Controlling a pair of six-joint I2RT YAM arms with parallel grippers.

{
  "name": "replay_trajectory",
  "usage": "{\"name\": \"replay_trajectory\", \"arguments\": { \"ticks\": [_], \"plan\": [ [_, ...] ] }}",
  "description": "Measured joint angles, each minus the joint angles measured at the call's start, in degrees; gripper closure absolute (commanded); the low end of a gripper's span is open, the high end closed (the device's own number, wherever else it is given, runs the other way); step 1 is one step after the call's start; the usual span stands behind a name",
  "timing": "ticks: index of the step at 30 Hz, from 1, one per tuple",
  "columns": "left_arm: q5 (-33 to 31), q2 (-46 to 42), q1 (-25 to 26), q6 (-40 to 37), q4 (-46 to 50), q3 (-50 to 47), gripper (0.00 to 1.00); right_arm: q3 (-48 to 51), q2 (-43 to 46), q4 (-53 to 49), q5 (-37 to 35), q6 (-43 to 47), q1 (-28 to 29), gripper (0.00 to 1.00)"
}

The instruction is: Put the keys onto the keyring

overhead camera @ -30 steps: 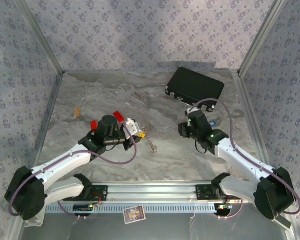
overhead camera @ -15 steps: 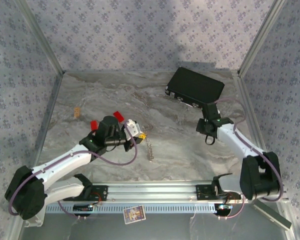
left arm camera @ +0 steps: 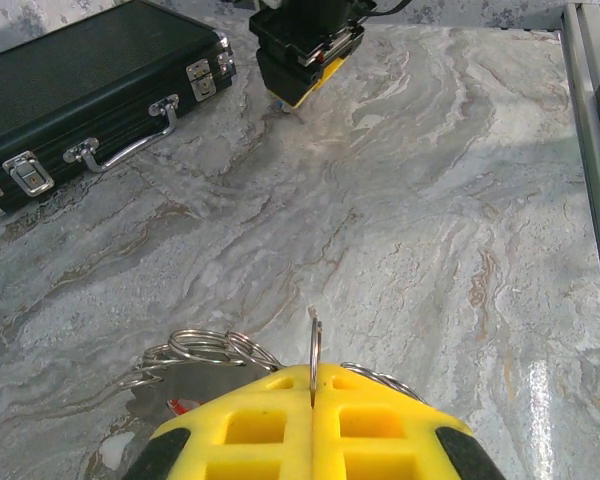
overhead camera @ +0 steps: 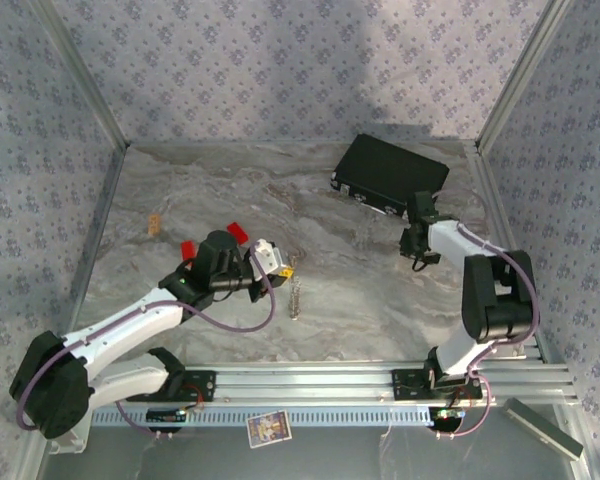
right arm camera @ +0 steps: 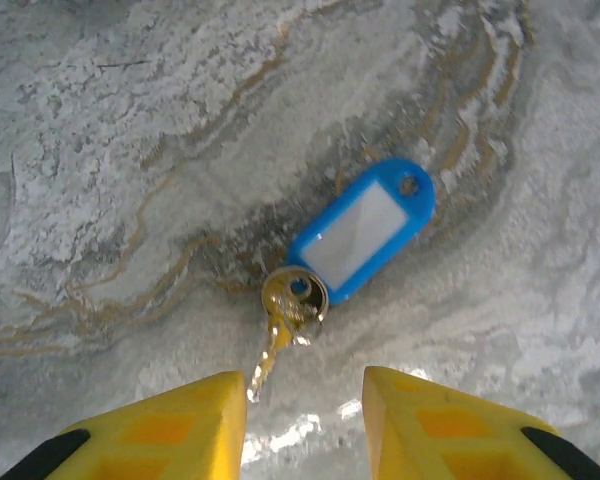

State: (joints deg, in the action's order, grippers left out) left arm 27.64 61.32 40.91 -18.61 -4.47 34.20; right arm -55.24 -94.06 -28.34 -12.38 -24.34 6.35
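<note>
Right arm (overhead camera: 483, 290) newly over key (right arm camera: 292, 298), blade blurry

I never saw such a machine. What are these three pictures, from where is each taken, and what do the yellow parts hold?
Two white robot arms stand at the near edge of a grey marbled table. The wide picture is from a camera above and behind them. The other two are from cameras on the wrists; the yellow blocks are gripper fingers. The left gripper is shut on a thin silvery metal keyring. The right gripper is open above a small brass-coloured key with a blue plastic tag on the table. A black rectangular case lies at the back.
</note>
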Motion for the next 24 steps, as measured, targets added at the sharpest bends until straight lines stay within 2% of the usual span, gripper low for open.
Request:
{"name": "replay_trajectory", "arguments": {
  "ticks": [4, 10, 18, 24],
  "plan": [
    [0.0, 0.6, 0.0, -0.3, 0.0, 0.3, 1.00, -2.6, -3.2, -0.4, -0.7, 1.7, 0.0, 0.66],
    [0.0, 0.7, 0.0, -0.4, 0.0, 0.3, 1.00, -6.6, -6.8, -3.0, -2.9, 3.5, 0.0, 0.74],
    [0.0, 0.7, 0.0, -0.4, -0.1, 0.3, 1.00, -7.8, -8.6, -6.2, -5.0, 3.9, 0.6, 0.74],
    [0.2, 0.7, 0.0, -0.4, -0.3, 0.3, 1.00, -8.3, -9.2, -7.6, -5.4, 4.4, 1.0, 0.80]
  ]
}}
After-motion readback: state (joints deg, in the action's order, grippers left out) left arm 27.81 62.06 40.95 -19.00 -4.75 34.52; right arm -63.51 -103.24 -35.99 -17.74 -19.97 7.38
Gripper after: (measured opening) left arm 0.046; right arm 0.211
